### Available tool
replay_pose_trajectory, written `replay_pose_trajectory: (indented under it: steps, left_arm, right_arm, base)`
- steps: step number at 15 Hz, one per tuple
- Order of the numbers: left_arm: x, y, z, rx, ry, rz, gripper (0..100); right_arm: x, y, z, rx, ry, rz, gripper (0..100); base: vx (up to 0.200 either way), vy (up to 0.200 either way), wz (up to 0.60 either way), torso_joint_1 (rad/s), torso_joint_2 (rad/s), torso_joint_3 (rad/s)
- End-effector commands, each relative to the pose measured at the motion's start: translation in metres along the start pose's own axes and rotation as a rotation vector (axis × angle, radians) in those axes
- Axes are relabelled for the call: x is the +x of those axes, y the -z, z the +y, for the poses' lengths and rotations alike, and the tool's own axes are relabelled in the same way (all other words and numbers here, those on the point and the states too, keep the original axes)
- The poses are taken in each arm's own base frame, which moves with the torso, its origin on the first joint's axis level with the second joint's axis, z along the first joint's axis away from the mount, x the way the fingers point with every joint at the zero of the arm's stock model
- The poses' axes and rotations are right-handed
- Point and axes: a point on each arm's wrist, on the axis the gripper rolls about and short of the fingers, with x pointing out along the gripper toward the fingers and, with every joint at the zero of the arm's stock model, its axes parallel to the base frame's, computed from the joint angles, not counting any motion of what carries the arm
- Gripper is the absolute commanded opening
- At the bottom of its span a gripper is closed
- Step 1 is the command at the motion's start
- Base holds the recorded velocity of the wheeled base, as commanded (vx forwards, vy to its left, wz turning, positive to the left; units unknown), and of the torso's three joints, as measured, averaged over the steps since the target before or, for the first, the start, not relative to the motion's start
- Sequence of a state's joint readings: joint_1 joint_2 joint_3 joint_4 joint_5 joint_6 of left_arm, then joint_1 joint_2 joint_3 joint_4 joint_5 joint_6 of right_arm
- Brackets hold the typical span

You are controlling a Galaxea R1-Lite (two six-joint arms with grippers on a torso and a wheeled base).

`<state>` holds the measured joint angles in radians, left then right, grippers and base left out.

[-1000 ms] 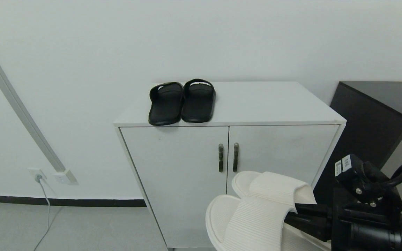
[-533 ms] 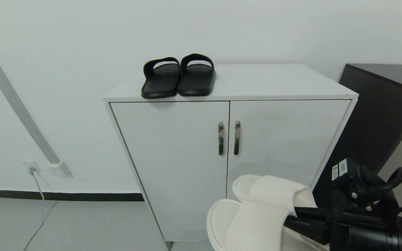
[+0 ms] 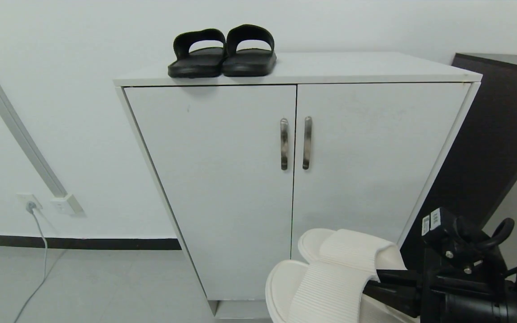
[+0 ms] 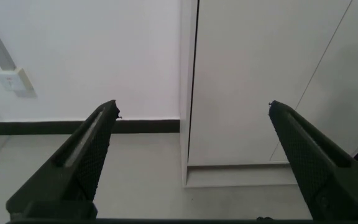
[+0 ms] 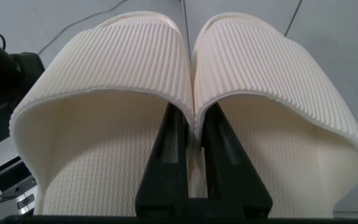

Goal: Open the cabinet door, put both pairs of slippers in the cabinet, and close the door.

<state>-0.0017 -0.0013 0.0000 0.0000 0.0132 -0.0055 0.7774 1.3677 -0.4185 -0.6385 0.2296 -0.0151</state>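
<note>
Right gripper (image 3: pixel 377 280) clamps the white slippers (image 3: pixel 330 269) together low before the shut cabinet doors (image 3: pixel 222 179), so the empty, wide-open left gripper (image 4: pixel 192 107) is free for the upright handles (image 3: pixel 284 143) up above it.

Ribbed matt foam on white slippers (image 3: pixel 330 273); black slippers (image 3: pixel 249 63) smooth, rubbery; cabinet (image 3: pixel 222 179) matt laminate w/ brushed-metal handles (image 3: pixel 284 143).

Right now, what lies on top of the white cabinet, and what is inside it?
A pair of black slippers stands on the cabinet top, above the left door. Both doors are shut, so the inside is hidden.
</note>
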Motion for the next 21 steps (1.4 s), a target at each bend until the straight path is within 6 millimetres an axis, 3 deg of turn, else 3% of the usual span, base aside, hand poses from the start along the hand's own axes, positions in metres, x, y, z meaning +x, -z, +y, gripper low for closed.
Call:
replay_pose_trajectory:
  steps: [1, 10, 12, 15, 17, 18, 19, 21]
  left_arm:
    - [0.0, 0.0, 0.0, -0.001, -0.001, 0.004, 100]
    - [0.001, -0.002, 0.0, -0.005, 0.001, 0.015, 100]
    - [-0.001, -0.05, 0.0, -0.142, 0.014, -0.035, 100]
    - [0.017, -0.071, -0.004, -0.129, 0.171, 0.07, 100]
    - [0.044, -0.09, -0.009, -0.13, 0.347, 0.116, 100]
    - [0.048, -0.092, -0.01, -0.132, 0.367, 0.116, 100]
    - [0.074, -0.103, -0.012, -0.134, 0.428, 0.127, 100]
    - [0.102, -0.113, -0.022, -0.131, 0.543, 0.129, 100]
  right_arm:
    - [0.003, 0.003, -0.001, 0.003, -0.001, 0.016, 0]
    - [0.003, 0.003, -0.001, 0.004, 0.0, 0.017, 0]
    - [0.004, 0.003, -0.001, 0.004, 0.0, 0.02, 0]
    - [0.004, 0.003, -0.001, 0.004, 0.0, 0.02, 0]
    - [0.005, 0.004, -0.001, 0.005, 0.0, 0.023, 0]
    - [0.005, 0.004, -0.001, 0.005, 0.0, 0.023, 0]
    - [0.005, 0.004, -0.001, 0.005, 0.0, 0.023, 0]
    - [0.005, 0.004, 0.001, 0.003, -0.007, 0.024, 0]
  base:
    - [0.0, 0.0, 0.0, -0.017, 0.41, 0.388]
    - [0.0, 0.0, 0.0, -0.001, 0.05, 0.046]
    - [0.0, 0.0, 0.0, 0.0, 0.0, 0.0]
    - [0.0, 0.0, 0.0, 0.0, 0.0, 0.0]
    - [0.0, 0.0, 0.0, 0.0, 0.0, 0.0]
    - [0.0, 0.0, 0.0, 0.0, 0.0, 0.0]
    - [0.0, 0.0, 0.0, 0.0, 0.0, 0.0]
    - [0.0, 0.0, 0.0, 0.0, 0.0, 0.0]
